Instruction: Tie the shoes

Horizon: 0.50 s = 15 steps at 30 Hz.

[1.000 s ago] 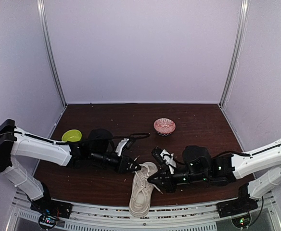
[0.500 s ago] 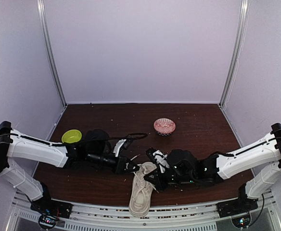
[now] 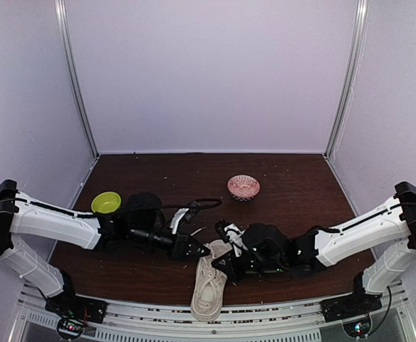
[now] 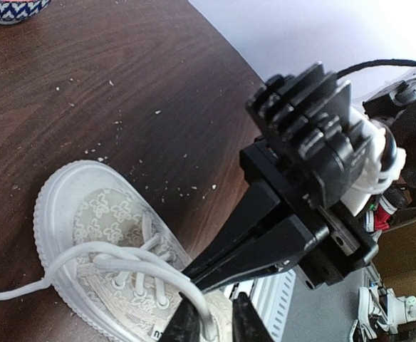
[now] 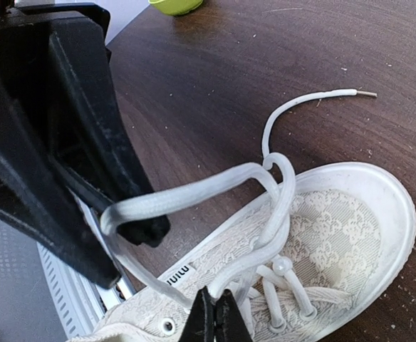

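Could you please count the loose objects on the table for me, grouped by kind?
Sneaker: 1
Bowls: 2, a green bowl and a red patterned bowl
Total: 3

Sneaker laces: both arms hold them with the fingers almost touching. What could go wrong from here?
The left fingers and right fingers work tip to tip above the sneaker, so they might collide. The lace loop sits only at the left tips and could slip off. The sneaker's heel hangs over the near edge of the table; a pull may drag it off.
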### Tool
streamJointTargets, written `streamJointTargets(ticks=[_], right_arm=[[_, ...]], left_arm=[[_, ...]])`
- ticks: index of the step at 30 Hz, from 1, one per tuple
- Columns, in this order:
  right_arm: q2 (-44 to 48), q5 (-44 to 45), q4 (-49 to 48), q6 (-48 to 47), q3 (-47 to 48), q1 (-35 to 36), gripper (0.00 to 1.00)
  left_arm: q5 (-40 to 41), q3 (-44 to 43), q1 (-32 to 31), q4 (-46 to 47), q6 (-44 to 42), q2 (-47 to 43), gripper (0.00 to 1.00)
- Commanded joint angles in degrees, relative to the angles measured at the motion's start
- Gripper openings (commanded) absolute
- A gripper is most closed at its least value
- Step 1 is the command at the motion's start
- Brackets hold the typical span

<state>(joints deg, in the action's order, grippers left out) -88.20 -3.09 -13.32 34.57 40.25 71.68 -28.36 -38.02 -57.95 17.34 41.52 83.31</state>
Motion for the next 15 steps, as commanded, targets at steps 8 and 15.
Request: streamJointTargets(ticks=[8,15], right_arm=[[-0.49,0.58,-3.69,1.44,-0.10,0.19,0.00],[0.66,0.70,-2.12,1.35,-0.20,0.17,0.00]], left_arm=[[5.88,1.60,-0.23,-3.34,-1.62,-7.55,0.51],[12.21,7.90,0.88,-4.35,2.05,-13.07,0.57]])
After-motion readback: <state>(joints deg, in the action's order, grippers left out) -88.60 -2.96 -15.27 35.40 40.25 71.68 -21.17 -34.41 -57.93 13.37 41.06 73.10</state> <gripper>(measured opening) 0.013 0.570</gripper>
